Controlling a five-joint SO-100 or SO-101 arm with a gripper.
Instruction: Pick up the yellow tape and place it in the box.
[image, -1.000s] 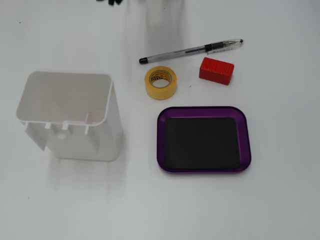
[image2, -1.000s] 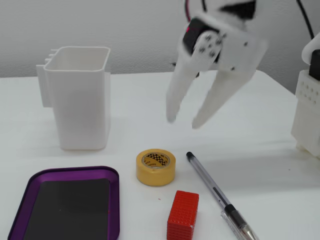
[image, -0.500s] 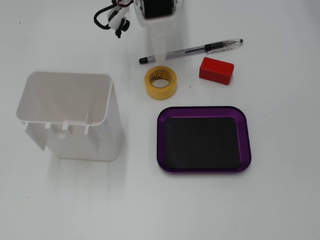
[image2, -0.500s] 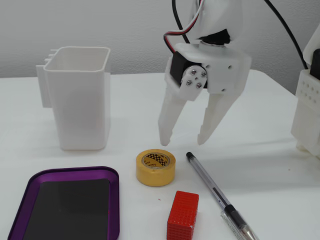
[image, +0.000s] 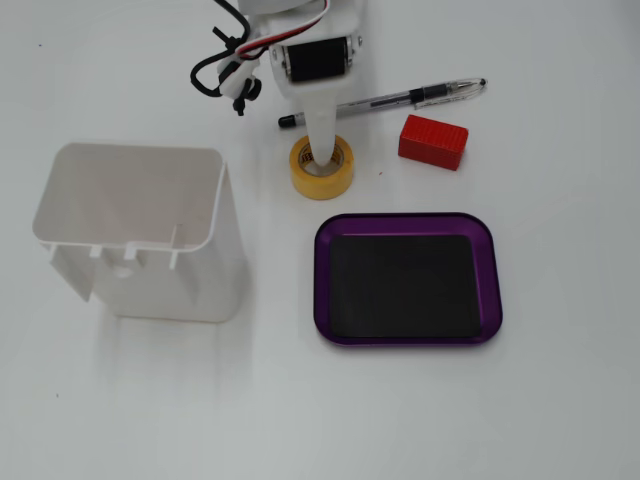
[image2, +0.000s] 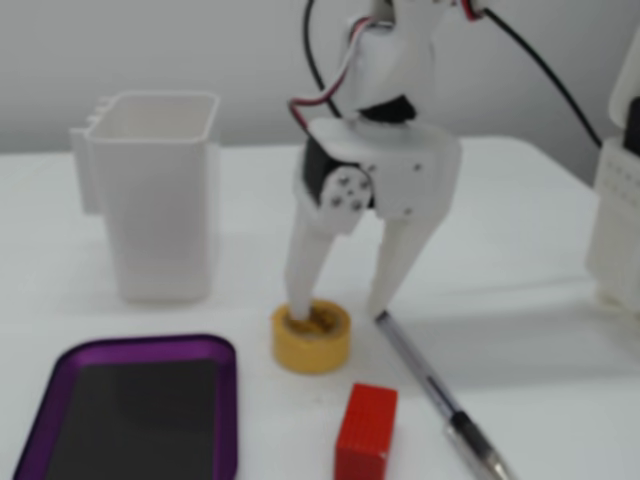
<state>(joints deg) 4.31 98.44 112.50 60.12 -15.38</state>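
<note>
**Concealed and cropped items**

In a fixed view the white two-finger gripper (image: 322, 150) is hiding part of the small yellow tape roll's (image: 322, 176) core, and the top edge is cutting off the arm. In another fixed view the bottom edge is cropping the purple metal tray (image2: 140, 348), the red ridged plastic block (image2: 365, 435) and the clear ballpoint pen (image2: 440, 400); focus is running soft throughout.

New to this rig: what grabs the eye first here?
The white end effector stands open over the yellow tape, one finger down inside the roll's core, the other outside by the pen. In the top-down fixed view, the purple tray with its black inlay sits just below the tape, the tall white box to the left and the red block to the right.
</note>
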